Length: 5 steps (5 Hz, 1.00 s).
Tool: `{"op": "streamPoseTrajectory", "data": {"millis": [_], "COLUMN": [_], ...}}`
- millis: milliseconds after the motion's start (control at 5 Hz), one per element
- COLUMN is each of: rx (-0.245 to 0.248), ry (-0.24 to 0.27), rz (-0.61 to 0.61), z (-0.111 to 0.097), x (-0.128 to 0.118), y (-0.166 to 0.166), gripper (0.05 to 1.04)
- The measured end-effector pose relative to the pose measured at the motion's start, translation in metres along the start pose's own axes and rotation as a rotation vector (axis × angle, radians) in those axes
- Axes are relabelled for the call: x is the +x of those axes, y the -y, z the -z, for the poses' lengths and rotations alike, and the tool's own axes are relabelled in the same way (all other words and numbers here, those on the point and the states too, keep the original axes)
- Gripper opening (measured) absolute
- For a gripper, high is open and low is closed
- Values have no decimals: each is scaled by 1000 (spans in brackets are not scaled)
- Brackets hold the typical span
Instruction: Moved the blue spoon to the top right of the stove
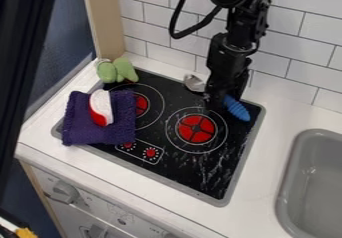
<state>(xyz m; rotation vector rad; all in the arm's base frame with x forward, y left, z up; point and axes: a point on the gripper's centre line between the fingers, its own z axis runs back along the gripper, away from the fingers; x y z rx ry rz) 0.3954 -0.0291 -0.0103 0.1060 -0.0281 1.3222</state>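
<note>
Blue-handled spoon at the stove's far right, under the black gripper (218,101).
The spoon's ridged blue handle (236,108) points at the right rim and ends just inside it, while its silver metal bowl (194,83) sits by the back rim; the gripper covers the middle, and I can't tell whether it's clamped there or apart. Beside it is the right burner (196,129), with black stovetop (212,174) running from there to the front edge. A folded purple towel (80,127) overhangs the left rim, bearing a red-and-white toy (101,107); a green plush thing (116,71) hugs the back left corner. White counter (266,154) separates stove and grey sink (288,182).
</note>
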Motion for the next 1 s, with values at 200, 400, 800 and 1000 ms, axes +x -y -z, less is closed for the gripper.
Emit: {"op": "streamPoseTrajectory", "data": {"millis": [200, 400, 800, 1000], "rx": [-10, -90, -222, -227], "ry": [-12, -31, -48, -47], "rz": [-13, -28, -13, -12], "z": [-4, -34, -79, -81], "x": [5, 15, 20, 20], "y": [-2, -4, -13, -13], "gripper": [998, 998, 998, 998]}}
